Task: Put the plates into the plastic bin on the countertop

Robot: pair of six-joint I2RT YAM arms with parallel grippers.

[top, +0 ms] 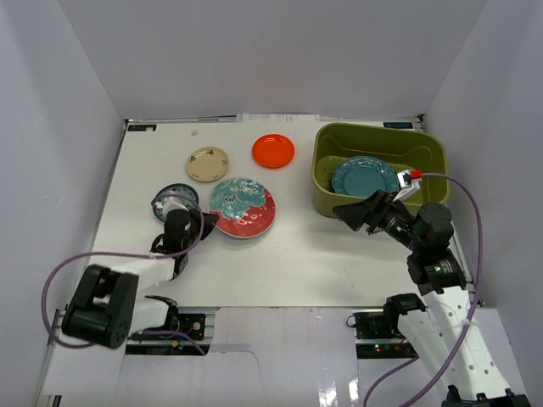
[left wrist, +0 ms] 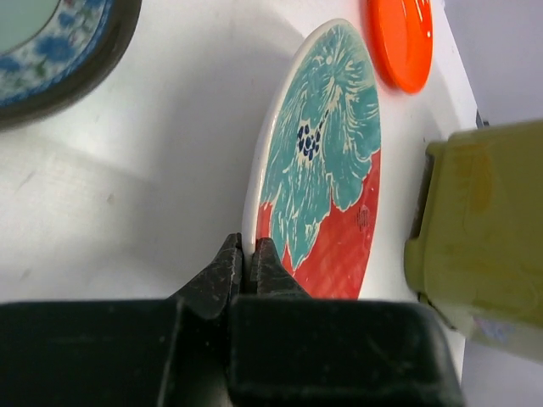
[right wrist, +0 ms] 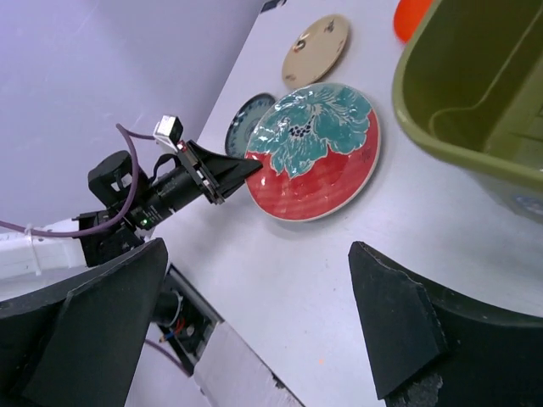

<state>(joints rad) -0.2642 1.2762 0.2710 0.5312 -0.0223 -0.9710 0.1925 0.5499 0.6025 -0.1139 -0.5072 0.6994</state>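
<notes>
Done: we see a teal plate (top: 365,176) in the bin (top: 382,131), perhaps others beneath.
To do: floral plate (top: 243,207), orange plate (top: 273,151), tan plate (top: 208,164), small plate (top: 174,200).
Left jaws: pinching the floral plate's rim.
Right jaws: wide, empty.

The white desk (top: 288,263) carries an olive-green plastic bin (top: 321,174) at the far right. A plain teal plate (top: 363,176) lies on the bin floor. An orange plate (top: 273,151) and a tan plate (top: 208,164) lie apart near the far edge. The teal-and-red floral plate (top: 243,207) is held tilted just above mid-desk, and the left gripper (top: 208,222) meets its left rim. A small teal patterned plate (top: 174,200) is partly hidden behind that arm. The right gripper (top: 356,212) sits just beside the bin's near wall.
</notes>
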